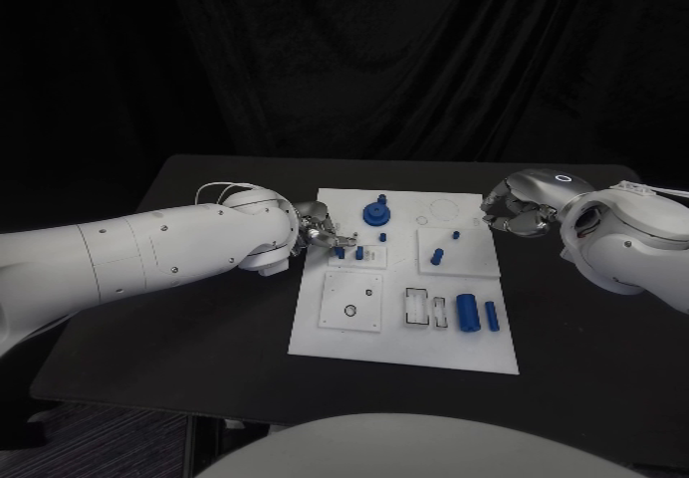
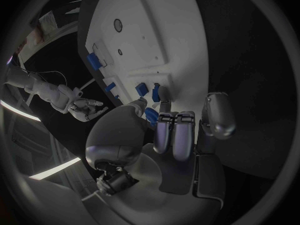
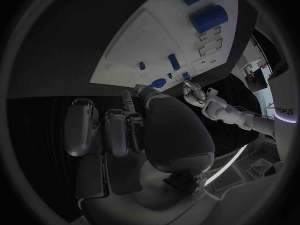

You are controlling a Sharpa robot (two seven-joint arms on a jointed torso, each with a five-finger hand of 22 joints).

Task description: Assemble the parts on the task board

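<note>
The white task board (image 1: 328,344) lies mid-table. At its left edge my left hand (image 1: 319,237) has its fingertips beside two small blue pegs (image 1: 341,253) standing in a sub-plate. In the left wrist view a bit of blue (image 2: 152,116) shows between the thumb and the curled fingers (image 2: 170,135); whether it is held is unclear. A blue gear-like part (image 1: 376,212) stands just beyond the pegs. My right hand (image 1: 520,211) hovers off the board's far right corner, fingers (image 3: 119,132) curled, holding nothing.
Two blue cylinders (image 1: 468,311) lie at the board's near right, beside narrow slots (image 1: 416,307). More small blue pegs (image 1: 436,256) stand on the right sub-plate. A square plate with an oval hole (image 1: 351,301) sits near left. Bare black table (image 1: 187,329) surrounds the board.
</note>
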